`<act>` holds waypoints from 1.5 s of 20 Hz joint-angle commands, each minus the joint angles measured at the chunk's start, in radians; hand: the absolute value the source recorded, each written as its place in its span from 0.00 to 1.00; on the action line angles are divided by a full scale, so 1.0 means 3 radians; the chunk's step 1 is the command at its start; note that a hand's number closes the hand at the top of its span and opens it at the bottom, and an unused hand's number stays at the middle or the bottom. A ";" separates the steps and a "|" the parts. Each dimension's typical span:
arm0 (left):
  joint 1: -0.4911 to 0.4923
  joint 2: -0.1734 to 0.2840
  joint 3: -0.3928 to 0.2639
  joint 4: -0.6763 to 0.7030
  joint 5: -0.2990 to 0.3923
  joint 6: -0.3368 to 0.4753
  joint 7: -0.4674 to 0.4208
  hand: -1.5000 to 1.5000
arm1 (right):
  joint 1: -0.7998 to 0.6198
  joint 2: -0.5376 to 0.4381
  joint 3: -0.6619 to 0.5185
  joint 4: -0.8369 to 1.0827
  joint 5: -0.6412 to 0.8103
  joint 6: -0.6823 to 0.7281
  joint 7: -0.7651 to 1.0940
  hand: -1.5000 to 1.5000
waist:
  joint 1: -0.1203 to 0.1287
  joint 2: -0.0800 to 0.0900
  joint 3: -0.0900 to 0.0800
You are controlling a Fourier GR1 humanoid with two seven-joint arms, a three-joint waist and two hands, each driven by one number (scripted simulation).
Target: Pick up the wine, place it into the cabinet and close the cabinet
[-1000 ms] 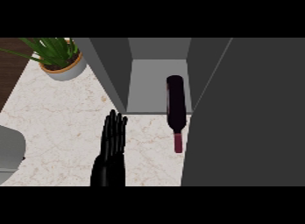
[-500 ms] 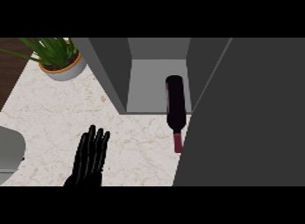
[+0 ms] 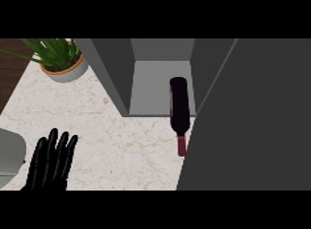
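The wine (image 3: 178, 108) lies on its side, its dark body partly inside the open grey cabinet (image 3: 161, 85) and its red-capped neck sticking out over the pale marbled surface (image 3: 119, 138) — right beside the edge of the large dark cabinet door (image 3: 257, 116), which fills the view's right side. One black hand (image 3: 49, 163) shows at the lower left, fingers straight and spread, pointing up the view; it holds nothing and sits well apart from the wine. From its place at the view's left it reads as the left hand. A potted plant (image 3: 59, 60) stands at the upper left, near the cabinet's left wall. A grey rounded object (image 3: 1, 154) sits at the left edge — just beside the hand.
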 commanded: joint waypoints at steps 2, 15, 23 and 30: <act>0.0273 0.0181 0.0270 -0.0213 0.0126 -0.0200 -0.0076 0.00 | 0.0144 0.0062 0.0305 -0.0335 -0.0355 -0.0147 0.0333 1.00 | 0.0015 -0.0002 -0.0002; 0.0649 0.0516 0.1336 -0.0122 0.0767 -0.0886 -0.0032 0.00 | -0.0086 0.0064 0.1806 -0.0322 0.0361 -0.0424 0.0365 1.00 | 0.0012 -0.0015 -0.0007; 0.0606 0.0718 0.1775 0.0147 0.1039 -0.1317 0.0151 0.00 | -0.0298 0.0056 0.2357 0.0096 0.0733 -0.1052 0.0024 1.00 | -0.0013 -0.0020 -0.0010; 0.0649 0.0709 0.1859 0.0037 0.1041 -0.1332 0.0230 0.00 | -0.0966 0.0055 0.2575 0.0466 0.1084 -0.1761 0.0003 1.00 | 0.0023 -0.0021 -0.0011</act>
